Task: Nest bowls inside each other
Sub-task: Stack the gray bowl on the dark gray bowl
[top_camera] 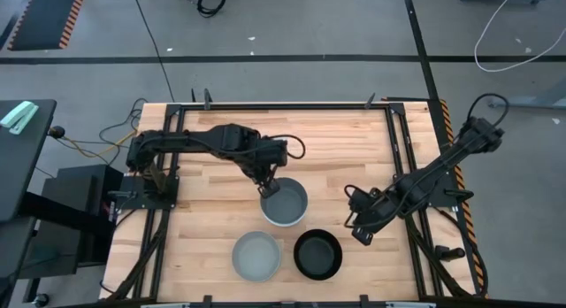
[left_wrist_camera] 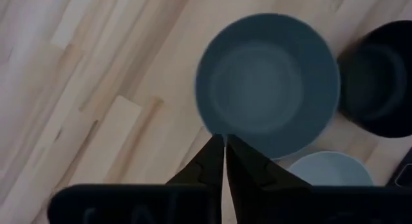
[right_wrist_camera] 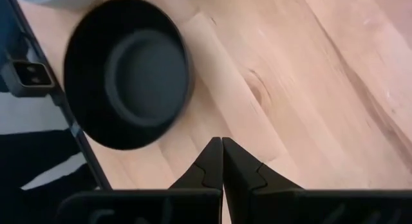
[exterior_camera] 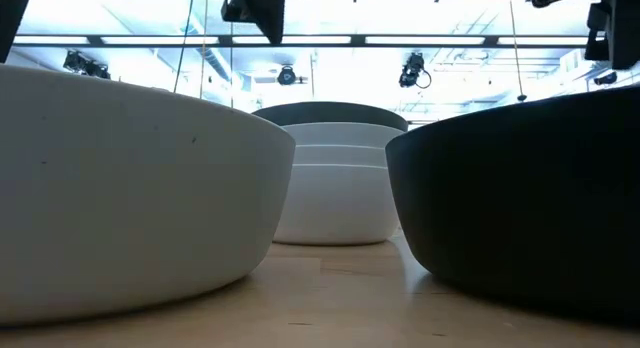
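Light grey-green bowl (exterior_camera: 120,188) and black bowl (exterior_camera: 520,198) front a dark-topped white stack (exterior_camera: 335,178).

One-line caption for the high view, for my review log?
Left gripper shut at the rim of the dark grey-topped bowl stack; light grey bowl and black bowl sit apart; right gripper waits.

Surface (top_camera: 354,149): pale wood planks w/ visible grain, smooth, low sheen. Black bowl (top_camera: 317,254) matt; grey-green bowl (top_camera: 256,256) & stacked white bowls (exterior_camera: 335,193) smooth, satin finish.
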Robot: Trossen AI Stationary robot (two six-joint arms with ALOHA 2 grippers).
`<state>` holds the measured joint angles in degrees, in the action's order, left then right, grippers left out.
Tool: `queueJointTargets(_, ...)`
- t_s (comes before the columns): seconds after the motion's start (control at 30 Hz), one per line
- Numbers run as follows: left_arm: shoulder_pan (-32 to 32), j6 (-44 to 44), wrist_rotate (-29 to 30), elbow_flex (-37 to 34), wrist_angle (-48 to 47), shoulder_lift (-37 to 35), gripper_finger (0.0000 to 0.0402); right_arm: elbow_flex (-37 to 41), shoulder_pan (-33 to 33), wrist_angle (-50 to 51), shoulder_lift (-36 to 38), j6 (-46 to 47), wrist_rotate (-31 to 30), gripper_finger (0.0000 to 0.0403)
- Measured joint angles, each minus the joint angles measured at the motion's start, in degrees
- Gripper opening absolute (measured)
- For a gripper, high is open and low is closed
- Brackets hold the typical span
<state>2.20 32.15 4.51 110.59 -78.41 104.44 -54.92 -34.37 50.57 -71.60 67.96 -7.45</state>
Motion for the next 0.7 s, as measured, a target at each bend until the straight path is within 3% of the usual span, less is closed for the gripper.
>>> queueJointTargets(0.53,8.11,5.71,4.98,-0.16,2.0,0.13,0.0025,0.0,0.04,-1.86,-4.27,-0.75,4.93,0.001)
queueJointTargets(0.7,10.46,9.92,5.38,-3.95,1.93,0.16,0.0029,0.0,0.11,-5.64,-4.27,-1.57,5.64,0.0017)
